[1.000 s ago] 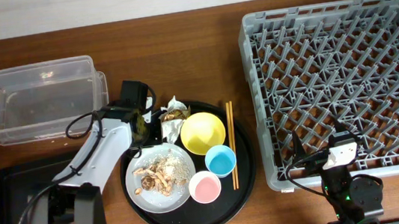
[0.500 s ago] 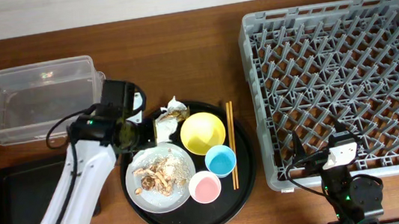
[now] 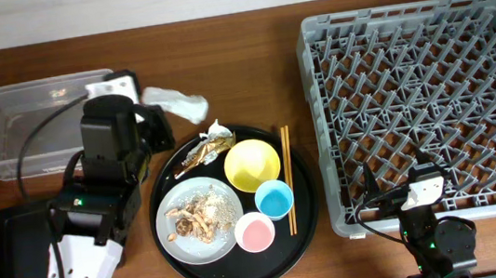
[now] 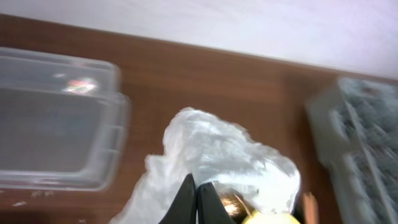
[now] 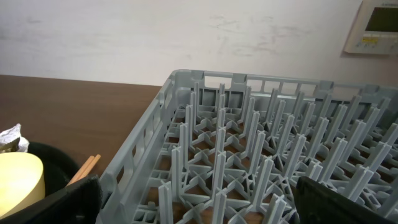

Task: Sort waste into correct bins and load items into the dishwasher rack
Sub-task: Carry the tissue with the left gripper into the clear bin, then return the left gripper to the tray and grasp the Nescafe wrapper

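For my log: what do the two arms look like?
Left arm: black boxy joint housings, white lower link, black cable looping alongside. Right arm: mostly black, white block on top, thin black cables, small green light. The left end effector and right end effector both have dark fingers.

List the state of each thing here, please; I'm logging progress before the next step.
left tool: shut on napkin
napkin: crumpled, held
right tool: open
clear box: open
dishwasher rack: empty
plate: holding food scraps
yellow bowl: upright, empty
blue cup: upright, empty
pink cup: upright, empty
wrapper: lying on round tray
chopsticks: lying on round tray
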Robot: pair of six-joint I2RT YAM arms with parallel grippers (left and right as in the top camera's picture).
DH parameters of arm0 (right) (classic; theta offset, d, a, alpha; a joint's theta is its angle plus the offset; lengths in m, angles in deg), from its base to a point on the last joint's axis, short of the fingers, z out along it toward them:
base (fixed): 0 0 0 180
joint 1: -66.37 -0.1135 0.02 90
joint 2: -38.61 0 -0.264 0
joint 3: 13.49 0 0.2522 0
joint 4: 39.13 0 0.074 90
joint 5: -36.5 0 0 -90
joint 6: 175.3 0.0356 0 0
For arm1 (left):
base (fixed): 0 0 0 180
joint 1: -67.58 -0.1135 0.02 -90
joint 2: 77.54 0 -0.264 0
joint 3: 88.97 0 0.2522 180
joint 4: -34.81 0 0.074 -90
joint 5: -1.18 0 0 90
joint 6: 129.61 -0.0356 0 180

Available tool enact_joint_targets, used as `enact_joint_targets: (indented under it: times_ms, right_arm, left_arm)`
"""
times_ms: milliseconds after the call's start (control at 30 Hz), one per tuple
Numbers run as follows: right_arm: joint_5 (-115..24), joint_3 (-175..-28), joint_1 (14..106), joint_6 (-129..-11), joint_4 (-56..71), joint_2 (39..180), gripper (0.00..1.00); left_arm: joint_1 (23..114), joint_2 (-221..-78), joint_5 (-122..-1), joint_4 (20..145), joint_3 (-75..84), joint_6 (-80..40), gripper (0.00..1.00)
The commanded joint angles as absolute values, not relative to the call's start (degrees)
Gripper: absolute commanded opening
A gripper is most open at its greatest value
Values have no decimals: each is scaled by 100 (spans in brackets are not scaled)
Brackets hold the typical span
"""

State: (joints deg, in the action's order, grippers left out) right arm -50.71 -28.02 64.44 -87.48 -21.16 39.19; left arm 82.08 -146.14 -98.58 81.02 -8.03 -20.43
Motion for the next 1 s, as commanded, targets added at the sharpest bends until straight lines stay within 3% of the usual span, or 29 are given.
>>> enact_joint_targets:
  times_ms: [0, 300, 400, 433, 467, 500, 567, 667, 933, 967]
  right_arm:
    - [-5102, -2757, 6413, -8765, -2111, 3881, 99]
    - [-5102, -2757, 6413, -8765, -2109, 3881, 99]
    - [-5102, -2757, 6413, -8765, -2111, 3881, 99]
    - [-5100, -2757, 6413, -8765, -2109, 3881, 99]
    - [-5102, -2757, 6413, -8765, -2111, 3881, 99]
    - [-5102, -2757, 6413, -8765, -2111, 3881, 99]
    - [-5102, -2757, 6413, -8765, -2111, 3881, 99]
    - [-5102, -2757, 6413, -8765, -2111, 3881, 99]
    - [-5102, -2757, 6413, -8765, -2111, 3881, 99]
    - [-5102, -2757, 6413, -8765, -2111, 3881, 98]
  left_arm:
    - [8158, -14826, -12146, 7618, -751, -1219, 1]
    - [6691, -16509, -12299, 6001, -755, -1232, 1]
    - [6184, -16884, -12290, 5813, -755, -1315, 16]
    - [6018, -16978, -12242, 5756, -755, -1315, 30]
    - [5909, -17018, -12179, 5697, -755, -1313, 59]
    - [5835, -17022, -12122, 5649, -755, -1313, 75]
    - [5780, -17020, -12107, 5546, -755, -1313, 87]
    - [5837, -16924, -11506, 5820, -755, -1311, 87]
    - [6071, -15368, -7449, 7135, -755, -1313, 86]
    - [6121, -15320, -7058, 7503, -755, -1324, 81]
